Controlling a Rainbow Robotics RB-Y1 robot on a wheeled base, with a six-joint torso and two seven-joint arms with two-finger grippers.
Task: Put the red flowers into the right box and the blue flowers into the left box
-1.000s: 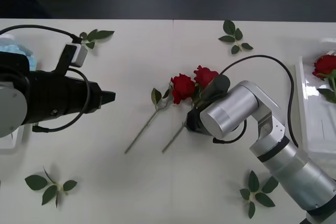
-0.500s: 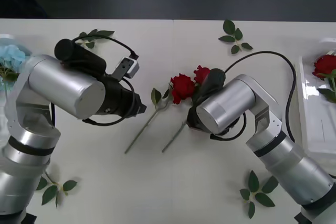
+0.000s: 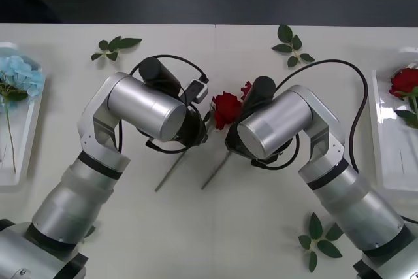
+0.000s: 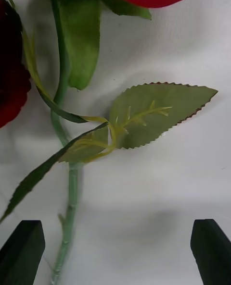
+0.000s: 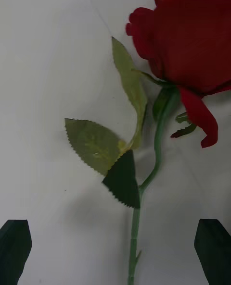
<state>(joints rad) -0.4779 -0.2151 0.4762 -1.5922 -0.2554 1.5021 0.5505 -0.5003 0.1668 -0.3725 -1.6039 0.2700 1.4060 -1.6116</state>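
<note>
Sorting is partly done: blue flowers point(image 3: 16, 78) lie in the left box point(image 3: 32, 122), 1 red rose point(image 3: 405, 82) in the right box point(image 3: 392, 155). 2 red flowers point(image 3: 226, 107) remain mid-table. Wrist views show what the front hides: the left gripper point(image 5: 115, 246) and right gripper point(image 4: 115, 246) both spread wide, each above a stem point(image 5: 136, 227), nothing held.

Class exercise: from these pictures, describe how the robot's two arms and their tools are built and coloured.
Both arms are chains of fat, rounded silver-grey cylinders with black bands at the joints. A black cable loops along each forearm. Each wrist ends in a black section. The left tool and right tool each have two dark, blocky fingers.
</note>
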